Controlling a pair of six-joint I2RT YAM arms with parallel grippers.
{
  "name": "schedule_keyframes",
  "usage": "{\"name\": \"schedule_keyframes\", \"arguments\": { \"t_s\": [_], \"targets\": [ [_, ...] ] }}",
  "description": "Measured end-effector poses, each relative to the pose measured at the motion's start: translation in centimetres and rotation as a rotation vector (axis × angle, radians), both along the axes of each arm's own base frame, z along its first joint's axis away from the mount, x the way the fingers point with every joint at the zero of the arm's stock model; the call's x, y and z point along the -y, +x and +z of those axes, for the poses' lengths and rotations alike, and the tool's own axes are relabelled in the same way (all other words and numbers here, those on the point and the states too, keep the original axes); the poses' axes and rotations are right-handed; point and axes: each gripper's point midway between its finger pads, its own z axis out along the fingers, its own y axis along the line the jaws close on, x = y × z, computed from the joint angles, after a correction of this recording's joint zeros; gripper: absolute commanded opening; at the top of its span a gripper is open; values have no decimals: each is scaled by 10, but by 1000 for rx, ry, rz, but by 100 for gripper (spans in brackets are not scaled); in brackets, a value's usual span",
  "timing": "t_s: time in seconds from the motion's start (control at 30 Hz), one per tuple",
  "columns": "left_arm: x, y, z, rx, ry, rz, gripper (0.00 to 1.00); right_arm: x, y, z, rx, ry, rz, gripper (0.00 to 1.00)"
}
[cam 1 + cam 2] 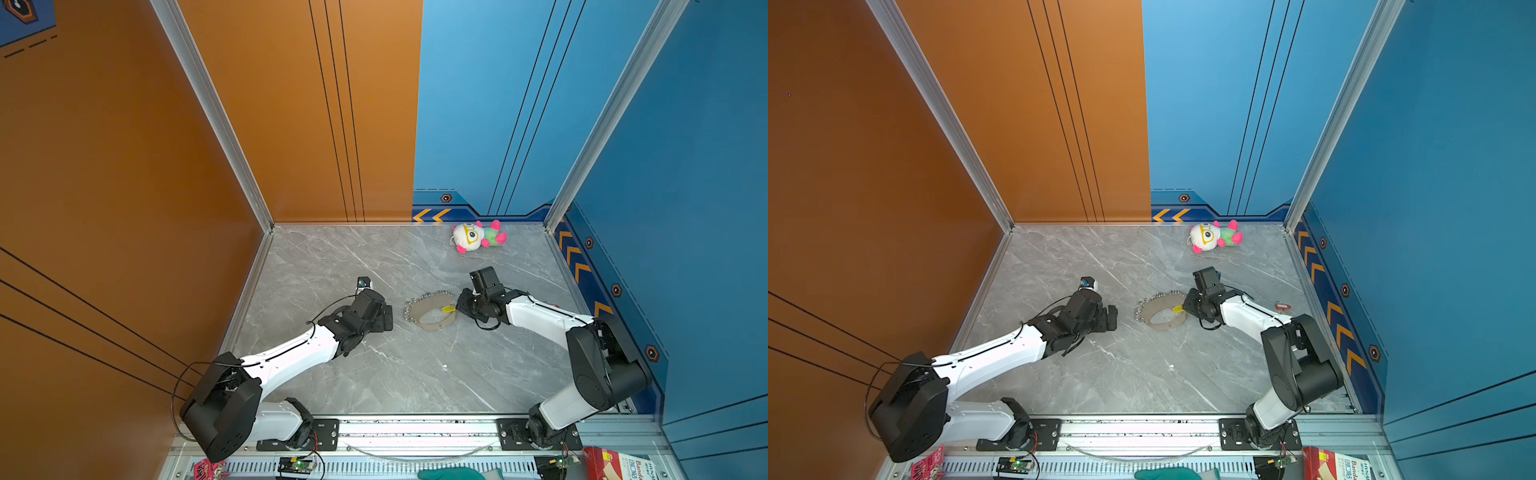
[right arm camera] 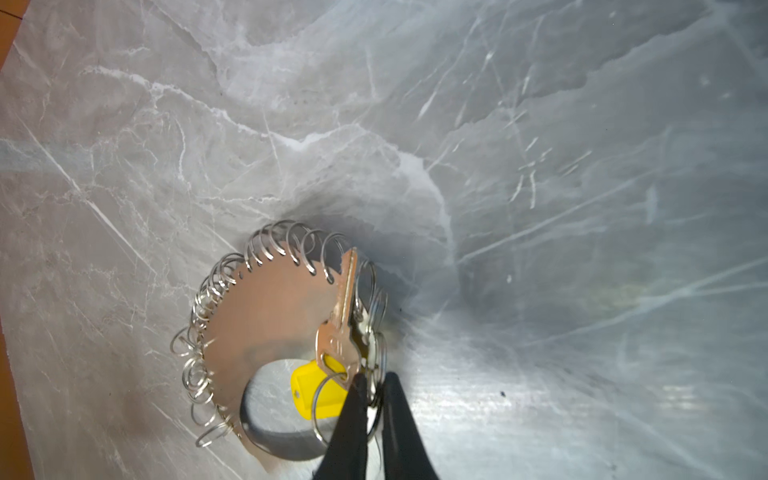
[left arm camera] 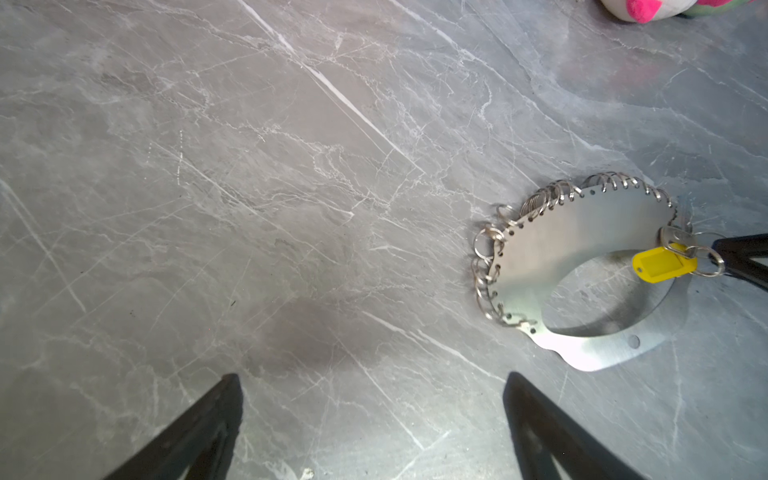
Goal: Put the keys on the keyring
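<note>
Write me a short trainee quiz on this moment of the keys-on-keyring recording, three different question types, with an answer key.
1. True or false: the left gripper is open and empty.
2. The yellow key is: A) at the edge of the keyring, right at the fingertips of the right gripper; B) between the left gripper's fingers; C) far from the keyring, untouched.
3. In a few words: where is the red key?

Key: 1 true; 2 A; 3 on the table beside the right arm, apart from the keyring.
</note>
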Motion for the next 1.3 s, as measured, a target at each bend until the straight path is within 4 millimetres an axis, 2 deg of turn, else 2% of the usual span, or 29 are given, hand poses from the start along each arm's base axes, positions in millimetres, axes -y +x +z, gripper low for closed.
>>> {"name": "schedule_keyframes", "arguments": {
  "t_s": [0.13,0.37,0.5,0.63,0.7,0.87,1.1,1.3],
  "targets": [
    [10,-4,-1,-2,16,-44,98,-15,-6,10,27,-10,58,9],
    [22,-4,10,32,32,-106,98,-46,-10,54,165,-31,212,2],
    [24,-1,33,109,-6,-135,98,-58,-10,88,270,-63,315,0],
    [26,-3,60,230,-82,-186,98,-69,-16,108,353,-103,422,0],
    [27,-7,69,297,-114,-226,98,-75,-23,114,385,-125,483,0],
    [30,-20,74,395,-154,-335,98,-88,-40,125,449,-161,622,0],
    [55,-36,97,497,-244,-523,98,-124,-81,149,583,-149,885,0],
    [68,-48,107,541,-287,-631,99,-132,-94,165,667,-134,974,0]
  ]
}}
